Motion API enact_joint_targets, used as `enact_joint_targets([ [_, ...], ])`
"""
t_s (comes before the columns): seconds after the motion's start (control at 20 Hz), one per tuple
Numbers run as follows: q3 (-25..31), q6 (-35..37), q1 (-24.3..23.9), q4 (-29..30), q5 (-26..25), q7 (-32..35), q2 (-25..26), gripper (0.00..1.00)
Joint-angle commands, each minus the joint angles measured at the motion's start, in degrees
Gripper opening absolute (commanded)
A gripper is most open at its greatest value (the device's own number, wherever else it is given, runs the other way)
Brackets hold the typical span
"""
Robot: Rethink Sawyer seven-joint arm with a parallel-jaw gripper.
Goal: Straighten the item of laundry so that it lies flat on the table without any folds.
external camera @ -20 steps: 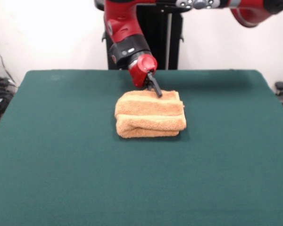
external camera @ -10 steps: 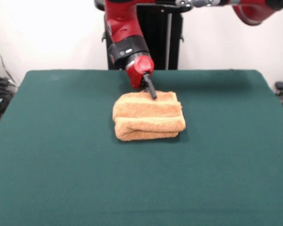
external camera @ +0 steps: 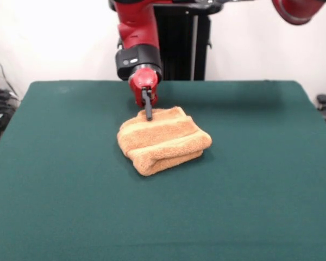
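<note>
You see the gripper (external camera: 148, 114) pointing down, with its dark tip pressed onto the far edge of the towel (external camera: 163, 140). The fingers look like one thin black stick, so you cannot tell if they are apart, together, or pinching the cloth. The tip touches the towel near its far left corner, where the cloth bunches up a little.

Above the tip you see the round red end of the arm (external camera: 137, 41), then a black ring, then more red going up and out of the top of the picture.

The towel is orange-tan and fluffy. It is folded into a thick bundle, with a fat rolled fold along the near side. A paler band runs across its top. The bundle sits crooked: the left end of its near side comes toward the near left and the right end sits farther back.

The towel lies on the green table (external camera: 250, 206), a bit past the middle and toward the far side. You see lots of bare green cloth all around it. A dark shadow sits under the right end of the towel.
</note>
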Motion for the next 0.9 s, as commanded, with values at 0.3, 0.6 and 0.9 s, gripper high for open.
enact_joint_targets([
  [0.3, 6.67, -0.24, 4.03, -12.28, 1.3, -4.34, 6.25, 1.0],
  [0.6, 5.53, -6.68, 4.62, -11.81, 0.89, -5.05, 7.82, 1.0],
  [0.9, 2.28, -11.36, 3.22, -13.68, 0.86, -7.13, 11.33, 1.0],
])
